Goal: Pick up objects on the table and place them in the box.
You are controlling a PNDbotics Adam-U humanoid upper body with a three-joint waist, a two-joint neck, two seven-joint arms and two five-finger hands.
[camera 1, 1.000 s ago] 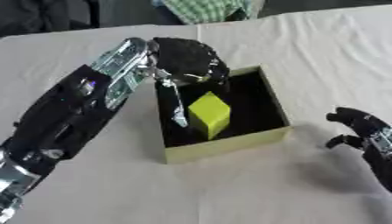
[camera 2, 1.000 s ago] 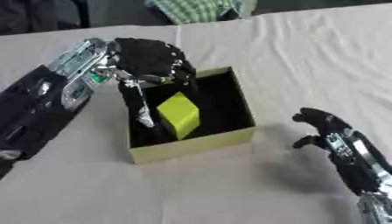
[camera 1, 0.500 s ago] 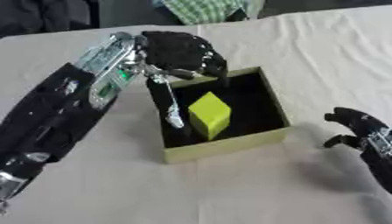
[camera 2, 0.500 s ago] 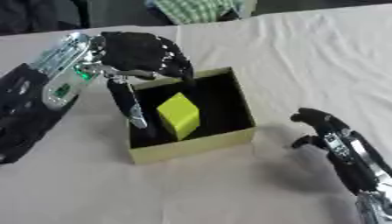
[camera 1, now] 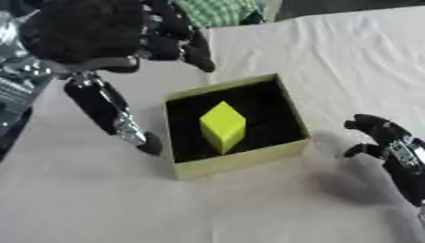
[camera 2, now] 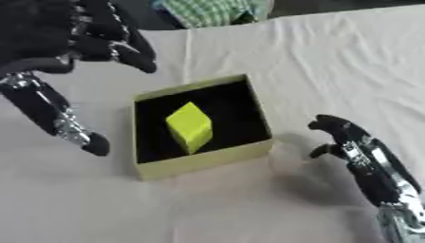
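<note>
1. The left hand (camera 1: 91, 33) is seen large at the upper left, raised above the table, its fingers spread apart and nothing held; one finger (camera 1: 116, 118) hangs down at 9 o'clock of the box, just beside the box's left wall.
2. The box (camera 1: 241, 161), yellow-green outside and black inside, is set on the white tablecloth (camera 1: 348, 57) near the middle.
3. A yellow block (camera 1: 222, 126) is found tilted inside the box, near its middle; nothing covers it.
4. A green checked cloth (camera 2: 212, 12) is seen at 12 o'clock, beyond the table's far edge.
5. The right hand (camera 2: 357, 152) rests at 3 o'clock of the box, near it but apart, its fingers loosely bent and empty.
</note>
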